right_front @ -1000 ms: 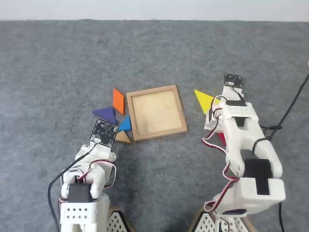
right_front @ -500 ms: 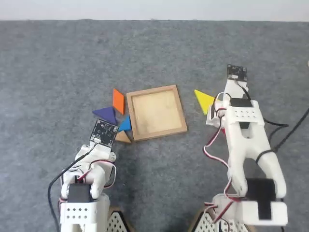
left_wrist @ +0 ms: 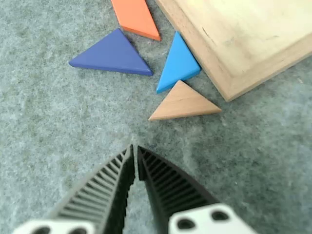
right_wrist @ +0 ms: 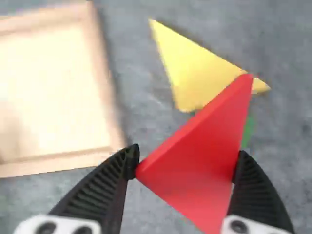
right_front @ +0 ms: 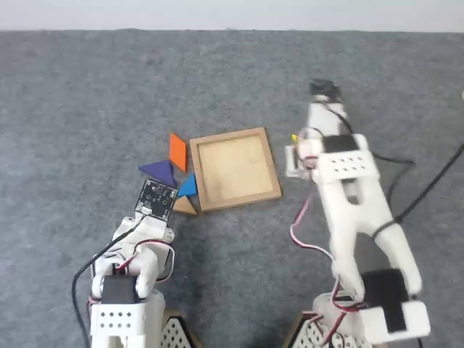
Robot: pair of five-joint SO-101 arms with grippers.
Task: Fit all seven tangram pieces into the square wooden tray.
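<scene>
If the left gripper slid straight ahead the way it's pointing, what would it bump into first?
Most likely the near corner of the tan triangle, just beside the line of the shut left gripper. The dark blue triangle lies farther on. The gripper's height is hard to judge.

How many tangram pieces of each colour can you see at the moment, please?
Orange piece: 1
Dark blue piece: 1
Light blue piece: 1
Tan piece: 1
Yellow piece: 1
Red piece: 1
Green piece, mostly hidden: 1
Total: 7
</scene>
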